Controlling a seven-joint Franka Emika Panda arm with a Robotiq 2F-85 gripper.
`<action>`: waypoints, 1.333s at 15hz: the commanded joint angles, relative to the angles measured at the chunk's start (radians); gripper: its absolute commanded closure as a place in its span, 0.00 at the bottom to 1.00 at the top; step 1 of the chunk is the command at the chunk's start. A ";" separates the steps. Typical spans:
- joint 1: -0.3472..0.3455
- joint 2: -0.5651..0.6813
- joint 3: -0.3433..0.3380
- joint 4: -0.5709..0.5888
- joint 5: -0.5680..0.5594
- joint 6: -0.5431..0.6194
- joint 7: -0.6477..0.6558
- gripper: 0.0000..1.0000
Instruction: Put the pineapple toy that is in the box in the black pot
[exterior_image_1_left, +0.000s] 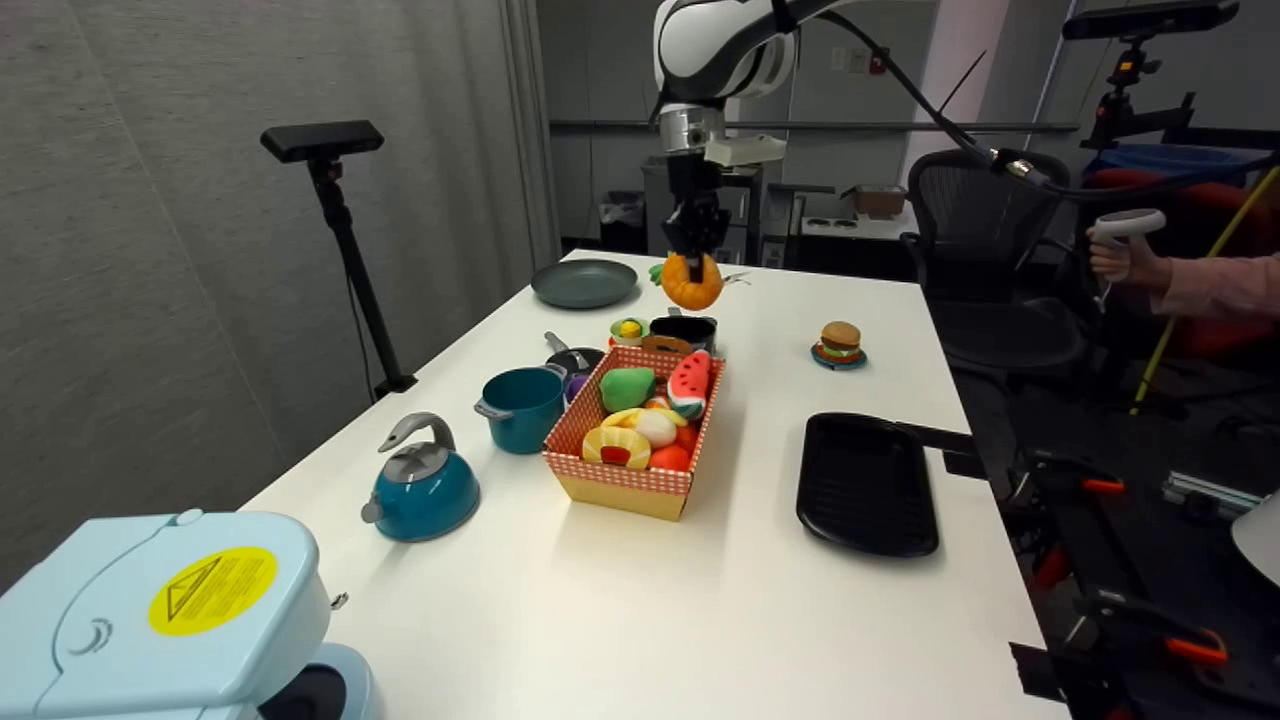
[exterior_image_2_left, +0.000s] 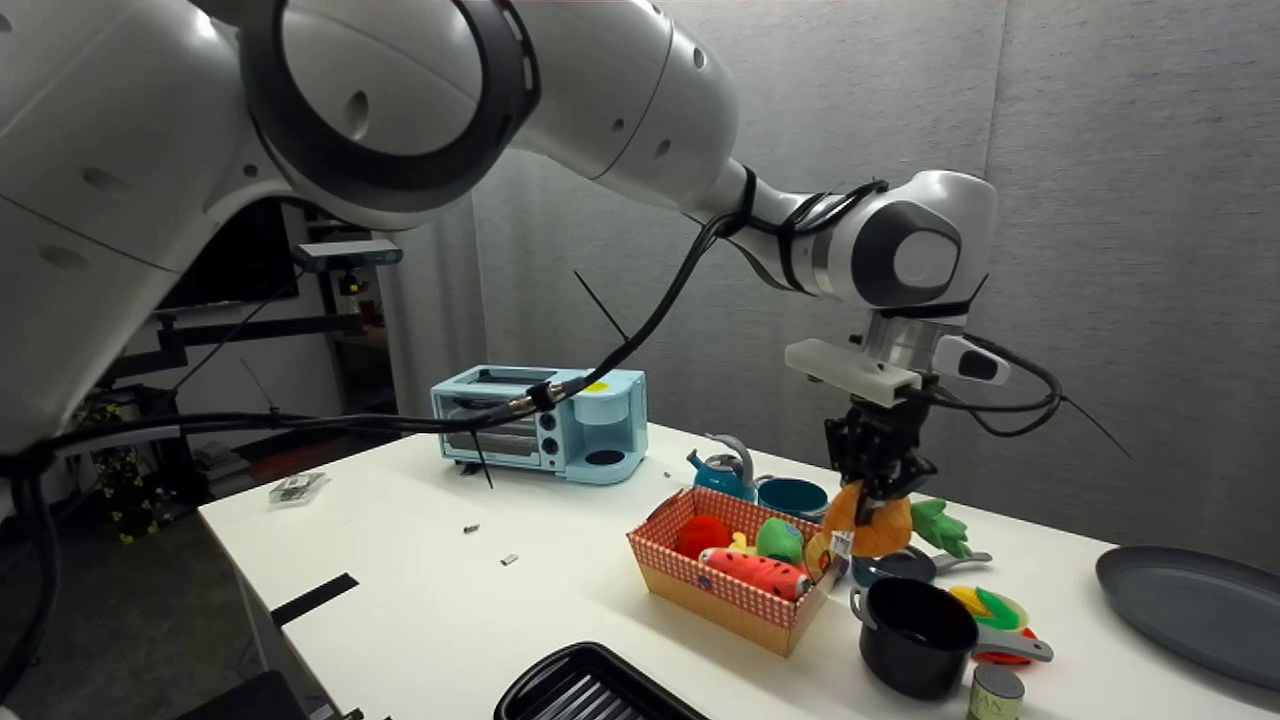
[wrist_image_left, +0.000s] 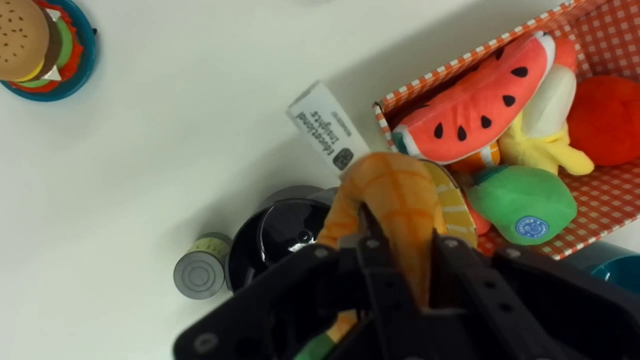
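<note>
The pineapple toy, orange with green leaves, shows in both exterior views (exterior_image_1_left: 690, 290) (exterior_image_2_left: 885, 530) and in the wrist view (wrist_image_left: 400, 185). My gripper (exterior_image_1_left: 694, 264) (exterior_image_2_left: 868, 502) (wrist_image_left: 400, 225) is shut on its orange body and holds it above the table, tilted, leaves to one side. The box (exterior_image_1_left: 625, 492) (exterior_image_2_left: 705, 603) (wrist_image_left: 425, 82), with red-checked sides, holds several toy foods. The black pot (exterior_image_1_left: 700, 340) (exterior_image_2_left: 905, 665) (wrist_image_left: 245, 245), round with a grey handle, stands beside the box's end. In the wrist view the pot is left of the toy, partly hidden by the gripper.
A small can (exterior_image_2_left: 996, 690) (wrist_image_left: 200, 272) stands against the pot. A dark pan (exterior_image_2_left: 905, 563), teal pot (exterior_image_1_left: 525, 415), teal kettle (exterior_image_1_left: 425, 500) and corn toy (exterior_image_1_left: 630, 328) are close to the box. The black tray (exterior_image_1_left: 868, 485), toy burger (exterior_image_1_left: 840, 340) and grey plate (exterior_image_1_left: 585, 283) lie farther off.
</note>
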 joint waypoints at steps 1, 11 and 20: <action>-0.008 0.030 -0.003 0.068 0.044 -0.062 0.035 0.96; 0.006 0.115 0.014 0.190 0.033 -0.143 0.018 0.06; 0.018 0.132 0.027 0.205 0.023 -0.168 -0.034 0.00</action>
